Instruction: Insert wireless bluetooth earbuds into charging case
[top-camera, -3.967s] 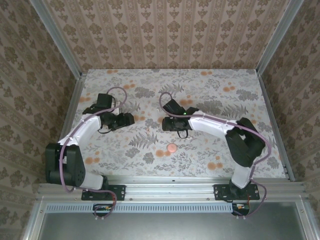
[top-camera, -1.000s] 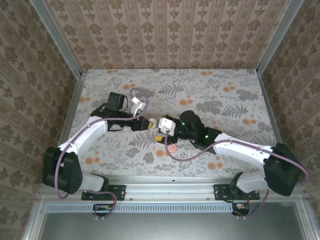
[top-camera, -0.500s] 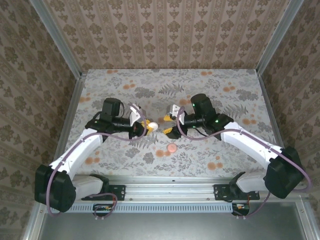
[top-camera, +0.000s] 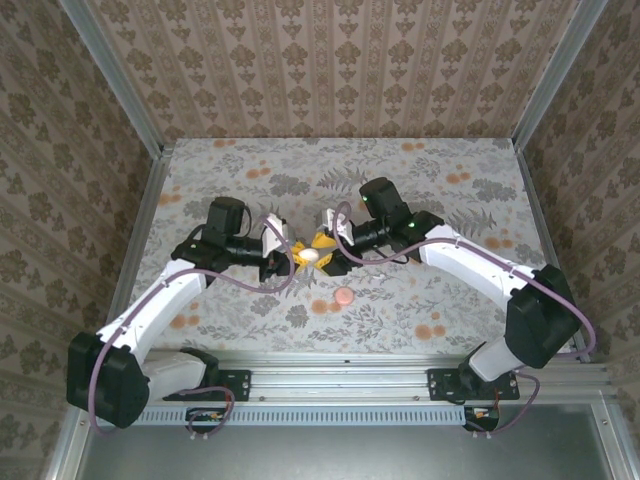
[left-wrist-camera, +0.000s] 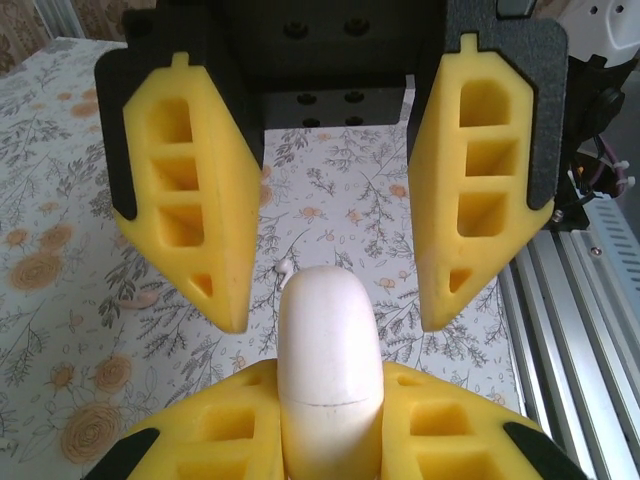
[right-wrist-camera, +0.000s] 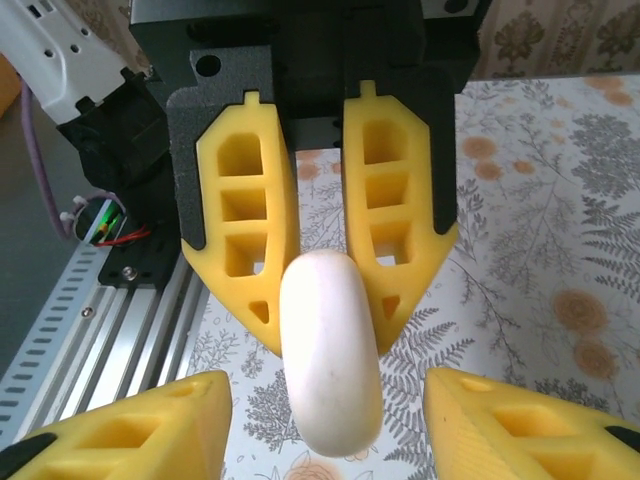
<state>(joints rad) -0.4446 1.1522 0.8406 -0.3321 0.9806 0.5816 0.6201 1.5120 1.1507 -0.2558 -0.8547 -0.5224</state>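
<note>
A: What is that smooth, glossy whitish oblong piece (left-wrist-camera: 330, 370)?
B: Clamped in the left tool; the right tool gapes around its rounded tip.
A: And the salmon-pink round charging case (top-camera: 344, 296)?
B: On the floral counter (top-camera: 470, 215), toward the near edge.

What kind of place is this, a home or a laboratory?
Probably a robot test cell dressed to look like a home. Wallpaper panels in aluminium frames enclose a table with a floral cloth, and two arms are bolted to a metal rail. Their pincers meet around a white oval piece.
</note>
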